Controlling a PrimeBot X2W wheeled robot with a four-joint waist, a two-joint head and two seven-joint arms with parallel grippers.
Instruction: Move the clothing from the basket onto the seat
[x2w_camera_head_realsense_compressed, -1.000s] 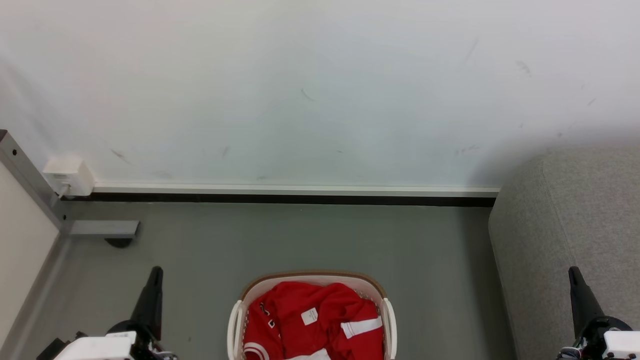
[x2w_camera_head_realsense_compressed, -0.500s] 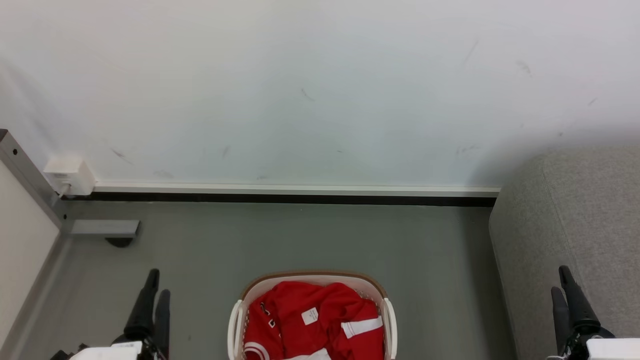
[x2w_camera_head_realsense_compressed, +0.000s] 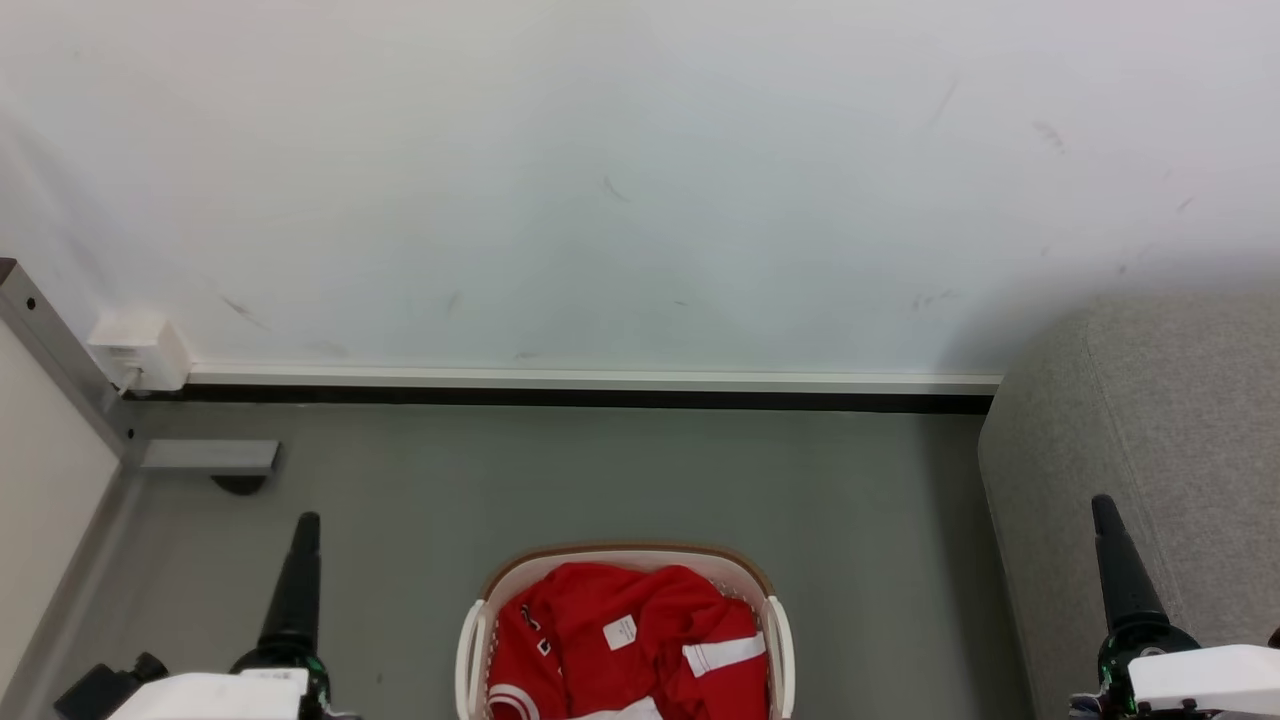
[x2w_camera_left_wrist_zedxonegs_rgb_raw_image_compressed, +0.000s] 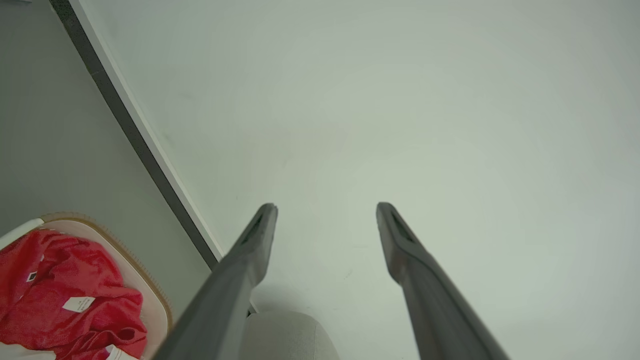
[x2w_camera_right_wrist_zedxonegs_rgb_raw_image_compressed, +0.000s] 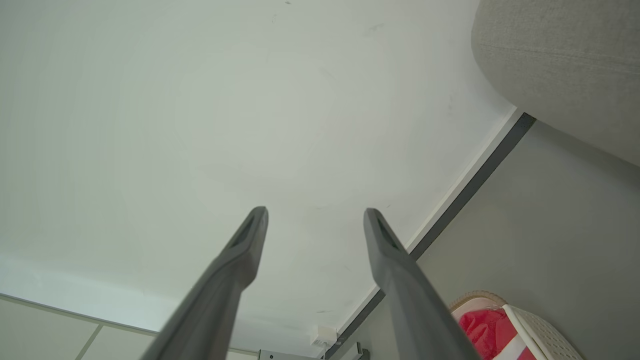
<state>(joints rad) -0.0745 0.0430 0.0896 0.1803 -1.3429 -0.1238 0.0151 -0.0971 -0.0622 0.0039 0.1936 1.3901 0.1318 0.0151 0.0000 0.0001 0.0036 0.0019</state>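
left jaws and right jaws both stand wide apart, empty, clear of the clothing in the basket.

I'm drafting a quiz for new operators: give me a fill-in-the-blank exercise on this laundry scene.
1. The red clothing lies inside the ____.
2. The light grey seat stands on the robot's ____ side.
3. The left end effector and right end effector are both ____, holding nothing.
Missing words: basket; right; open.
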